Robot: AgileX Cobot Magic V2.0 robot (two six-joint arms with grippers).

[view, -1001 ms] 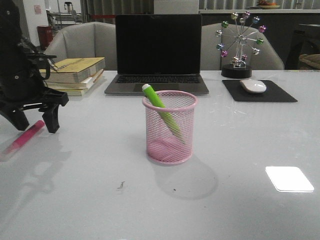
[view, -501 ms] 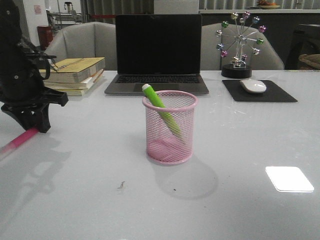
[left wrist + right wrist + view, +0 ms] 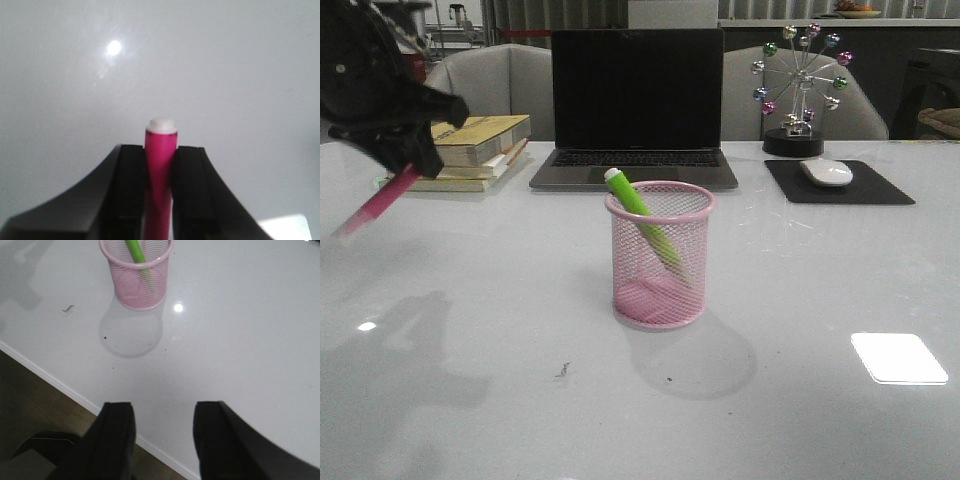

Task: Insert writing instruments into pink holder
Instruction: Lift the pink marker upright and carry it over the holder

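Observation:
The pink holder [image 3: 659,256] stands upright in the middle of the table with the green marker [image 3: 641,216] leaning inside it, pale cap end sticking out over the rim. At the far left my left gripper [image 3: 408,160] is lifted above the table and shut on the magenta pink marker [image 3: 382,201], which hangs slanted down to the left. In the left wrist view the pink marker [image 3: 161,170] is clamped between the black fingers [image 3: 131,190], white end protruding. My right gripper [image 3: 164,412] is open and empty over the table's near edge, well back from the holder [image 3: 137,277] and green marker [image 3: 135,251].
An open black laptop [image 3: 636,105] sits behind the holder. A stack of books [image 3: 472,150] lies at the back left, just behind the left gripper. A mouse on a black pad [image 3: 828,173] and a ferris-wheel ornament [image 3: 798,90] stand at the back right.
The left gripper closed on the pink marker lying on the table and lifted it; the marker now hangs in the air, higher than before. The holder and green marker stayed put.

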